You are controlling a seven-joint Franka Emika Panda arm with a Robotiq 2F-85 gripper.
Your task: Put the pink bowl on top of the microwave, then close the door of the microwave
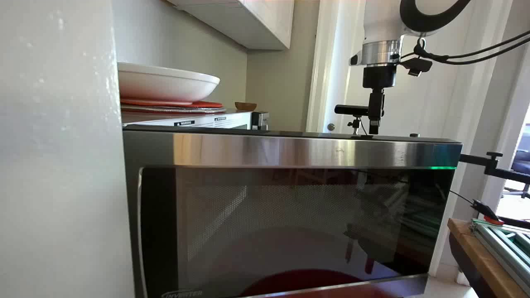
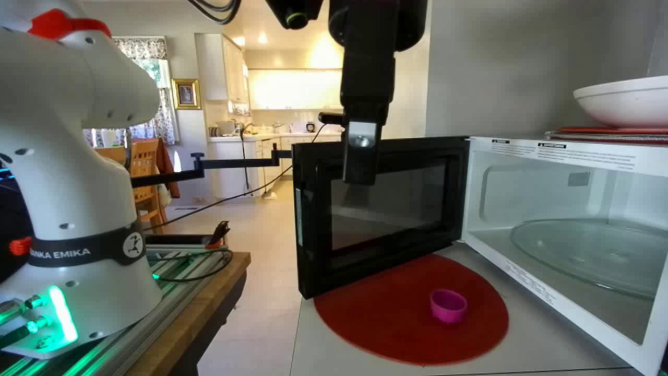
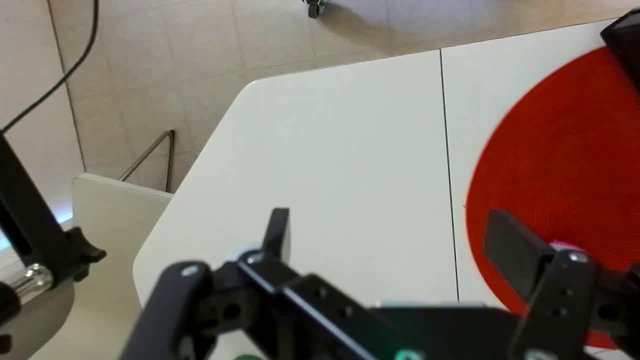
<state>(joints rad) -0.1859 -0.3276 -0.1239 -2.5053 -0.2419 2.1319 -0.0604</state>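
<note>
Where the gripper hangs: out from the front of the microwave, raised above the white table.
Fingers: spread wide apart in the wrist view.
Door of the microwave: swung open, jutting out from the microwave's front; an obstacle close by, with the gripper on its inner side and, in an exterior view, overlapping its dark window.
Red mat: flat on the table before the microwave, partly hidden by the door.
Pink bowl: upright on the red mat, just outside the microwave's open front; it lies below the gripper and off toward the microwave, only a sliver of rim showing behind a finger in the wrist view.
Glass turntable: lying inside the microwave.
Wide white dish: on top of the microwave in both exterior views, resting on reddish plates and taking up room there.
Small brown bowl: near the microwave's top, past the dish in an exterior view; what bears it cannot be made out.
Black bracket arm: in an exterior view, reaching toward the door's free edge, away from the microwave.
Bench: across a strip of floor from the microwave's table, carrying the base of the robot arm.
</note>
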